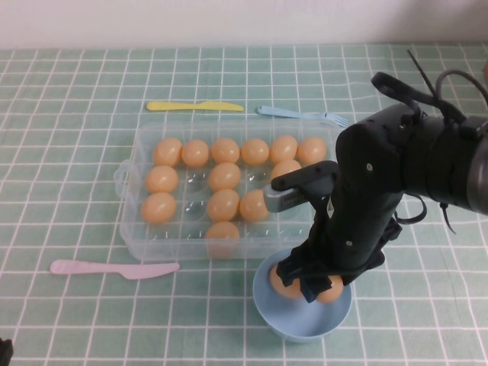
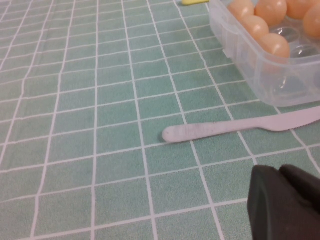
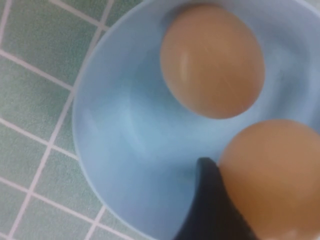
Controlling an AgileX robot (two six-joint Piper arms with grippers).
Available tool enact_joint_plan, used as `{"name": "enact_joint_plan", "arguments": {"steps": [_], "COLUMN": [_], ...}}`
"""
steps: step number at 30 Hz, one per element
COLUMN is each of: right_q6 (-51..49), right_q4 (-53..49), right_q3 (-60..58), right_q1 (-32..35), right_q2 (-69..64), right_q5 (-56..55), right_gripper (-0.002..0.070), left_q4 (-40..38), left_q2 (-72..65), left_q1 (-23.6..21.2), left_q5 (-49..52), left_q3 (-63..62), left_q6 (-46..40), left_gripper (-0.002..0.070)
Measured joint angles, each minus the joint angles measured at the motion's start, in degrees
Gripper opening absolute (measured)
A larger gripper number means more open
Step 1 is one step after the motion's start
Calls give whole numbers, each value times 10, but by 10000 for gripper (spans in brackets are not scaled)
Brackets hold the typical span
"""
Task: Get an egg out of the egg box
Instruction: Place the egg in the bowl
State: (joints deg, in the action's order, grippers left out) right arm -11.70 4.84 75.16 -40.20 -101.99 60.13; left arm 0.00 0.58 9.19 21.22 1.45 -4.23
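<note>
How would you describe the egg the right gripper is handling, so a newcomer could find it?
Find the light-blue bowl in front of the egg box. Two eggs lie inside; the right gripper reaches over them. It is the egg touching the dark finger; the left gripper is parked away.

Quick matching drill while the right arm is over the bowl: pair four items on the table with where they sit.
1. yellow knife
2. pale pink knife
3. right pincer
4. left pincer

a. over the blue bowl
b. beyond the egg box's far edge
c. low over the tablecloth, by the pink knife
d. in front of the box's near edge

Pairs: 1-b, 2-d, 3-a, 4-c
</note>
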Motion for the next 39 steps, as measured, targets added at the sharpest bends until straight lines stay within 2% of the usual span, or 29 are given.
{"name": "enact_joint_plan", "arguments": {"steps": [17, 24, 31, 36, 37, 39], "right_q6": [-3, -3, -10, -14, -14, -14], "right_q4": [-7, -9, -10, -8, 1, 11], "right_q3": [0, 0, 0, 0, 0, 0], "right_q1": [0, 0, -1, -13, -16, -17], "right_q2": [-9, -9, -2, 59, 79, 106], "right_q5": [2, 2, 9, 32, 49, 74], "right_gripper": [419, 503, 513, 428, 360, 266], "left_q4": [0, 0, 0, 0, 0, 0], "left_q2": [0, 0, 0, 0, 0, 0], "left_q1": [0, 0, 0, 0, 0, 0], "left_q5": [0, 0, 0, 0, 0, 0], "left_q3": [0, 0, 0, 0, 0, 0], "left_q6": [0, 0, 0, 0, 0, 0], "left_gripper": [-5, -5, -5, -5, -5, -5]}}
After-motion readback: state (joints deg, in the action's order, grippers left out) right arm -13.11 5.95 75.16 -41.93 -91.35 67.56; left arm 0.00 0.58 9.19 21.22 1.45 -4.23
